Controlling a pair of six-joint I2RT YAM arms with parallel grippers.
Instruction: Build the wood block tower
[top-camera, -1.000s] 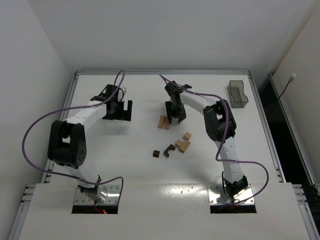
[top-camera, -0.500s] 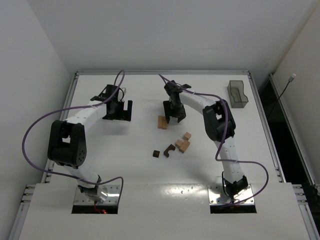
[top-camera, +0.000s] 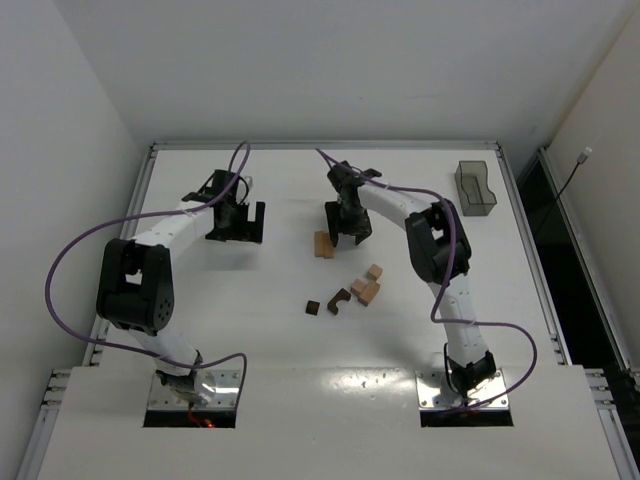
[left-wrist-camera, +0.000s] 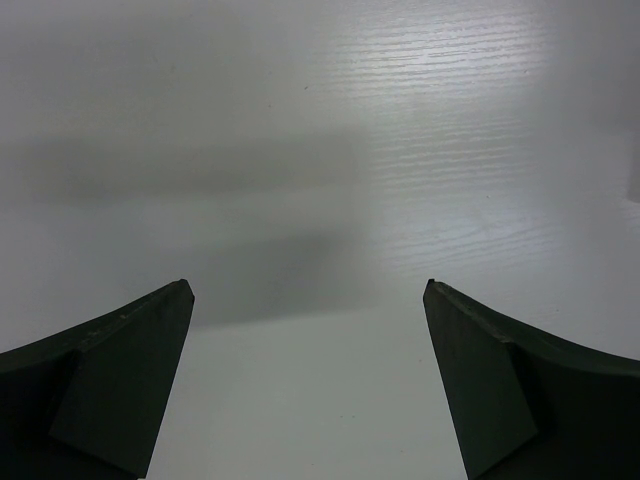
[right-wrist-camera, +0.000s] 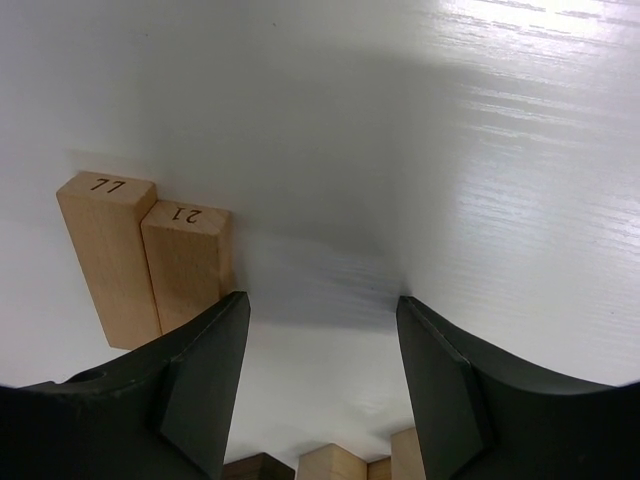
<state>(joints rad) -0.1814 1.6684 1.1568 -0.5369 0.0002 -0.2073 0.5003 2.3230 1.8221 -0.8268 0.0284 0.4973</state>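
Two long tan blocks (top-camera: 323, 244) lie side by side on the table; in the right wrist view (right-wrist-camera: 150, 265) they carry the numbers 11 and 21. My right gripper (top-camera: 347, 236) is open and empty, just right of them; its left finger (right-wrist-camera: 200, 380) stands against the block marked 21. Loose blocks lie nearer the arms: tan cubes (top-camera: 366, 288), a dark brown arch (top-camera: 339, 299) and a small dark cube (top-camera: 312, 307). My left gripper (top-camera: 237, 234) is open and empty at the left, over bare table (left-wrist-camera: 310, 300).
A smoky-grey see-through tray (top-camera: 475, 189) stands at the back right. The table's raised rail (top-camera: 320, 145) runs along the far edge. A white wall stands close on the left.
My right gripper has shifted slightly left and farther back. The two tan blocks moved a little left with it. The left arm has not moved.
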